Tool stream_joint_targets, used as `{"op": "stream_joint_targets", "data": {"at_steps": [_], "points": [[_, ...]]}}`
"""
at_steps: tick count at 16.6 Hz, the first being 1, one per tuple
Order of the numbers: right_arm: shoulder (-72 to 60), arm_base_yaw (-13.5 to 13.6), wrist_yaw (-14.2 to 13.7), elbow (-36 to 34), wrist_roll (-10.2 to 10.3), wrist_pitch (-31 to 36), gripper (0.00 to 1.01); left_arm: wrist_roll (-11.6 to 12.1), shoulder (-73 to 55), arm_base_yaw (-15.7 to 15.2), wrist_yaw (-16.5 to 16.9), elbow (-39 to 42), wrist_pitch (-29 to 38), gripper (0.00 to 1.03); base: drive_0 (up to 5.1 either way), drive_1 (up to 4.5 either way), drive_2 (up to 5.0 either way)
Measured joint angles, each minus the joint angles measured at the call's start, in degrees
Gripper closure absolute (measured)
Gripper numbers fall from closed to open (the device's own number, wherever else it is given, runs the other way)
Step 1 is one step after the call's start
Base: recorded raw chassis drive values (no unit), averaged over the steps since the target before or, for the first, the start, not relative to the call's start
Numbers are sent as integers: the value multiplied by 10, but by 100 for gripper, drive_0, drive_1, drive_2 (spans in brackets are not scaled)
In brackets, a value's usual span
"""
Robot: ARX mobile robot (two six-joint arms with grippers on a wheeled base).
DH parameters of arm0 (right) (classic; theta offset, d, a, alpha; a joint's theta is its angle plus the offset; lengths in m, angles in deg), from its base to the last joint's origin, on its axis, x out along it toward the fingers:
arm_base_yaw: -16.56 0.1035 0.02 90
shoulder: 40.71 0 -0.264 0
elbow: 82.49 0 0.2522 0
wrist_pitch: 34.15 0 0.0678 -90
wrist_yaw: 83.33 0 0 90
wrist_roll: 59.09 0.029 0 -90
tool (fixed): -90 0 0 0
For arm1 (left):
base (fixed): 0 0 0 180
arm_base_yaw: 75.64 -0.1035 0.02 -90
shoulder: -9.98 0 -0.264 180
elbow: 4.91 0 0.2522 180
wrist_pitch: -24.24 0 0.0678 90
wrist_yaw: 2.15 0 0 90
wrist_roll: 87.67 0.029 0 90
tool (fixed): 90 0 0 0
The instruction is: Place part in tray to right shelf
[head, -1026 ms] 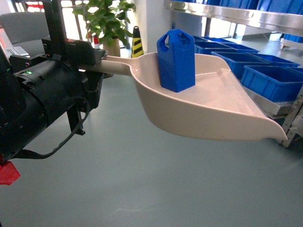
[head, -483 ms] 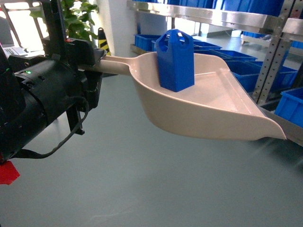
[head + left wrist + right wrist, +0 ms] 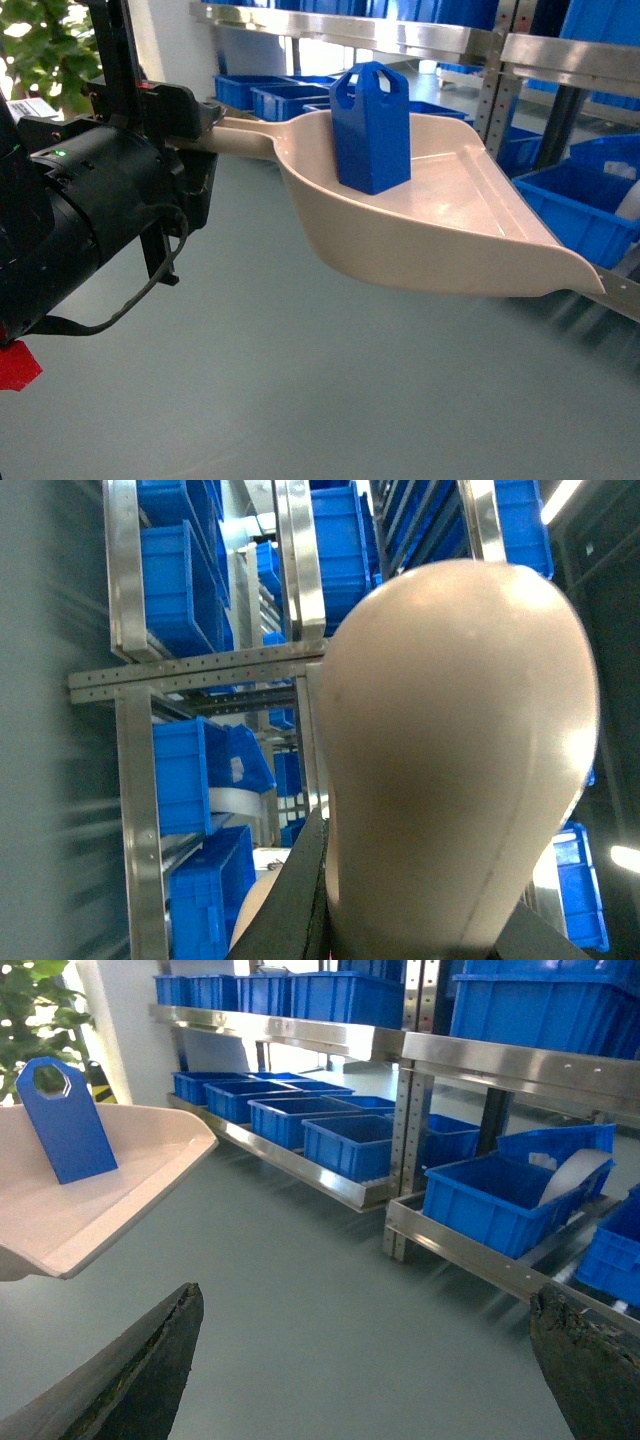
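Note:
The blue part (image 3: 370, 125) stands upright inside the beige tray (image 3: 440, 225), near its raised back. My left gripper (image 3: 203, 128) is shut on the tray's long handle and holds it level above the floor. The centre-right of the left wrist view is covered by the tray's handle end, with my left gripper (image 3: 420, 935) clamped on it at the bottom edge. My right gripper (image 3: 365, 1360) hangs open over bare floor, to the right of the tray (image 3: 90, 1195) and part (image 3: 65, 1120). The right shelf (image 3: 500, 1270) stands ahead with its steel rail (image 3: 410, 35).
Several blue crates (image 3: 500, 1205) sit on the low steel racks, and more crates (image 3: 265, 95) line the shelves further back. A steel upright (image 3: 405, 1130) separates two rack bays. A potted plant (image 3: 45, 50) is at the far left. Grey floor (image 3: 300, 380) lies below.
The whole background has slid left in the head view: the plant is now at the left edge, the striped cone moved off, and the steel shelves with crates came closer. The tray and part have kept their place in the left gripper.

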Motion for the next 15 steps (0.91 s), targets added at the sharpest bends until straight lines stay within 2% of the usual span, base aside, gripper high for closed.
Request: {"op": "stream_joint_targets", "data": {"at_steps": [15], "points": [[0,0,0,0,0,0,3,0,0,0,0,0,0,86,-165,-165,-165]]}}
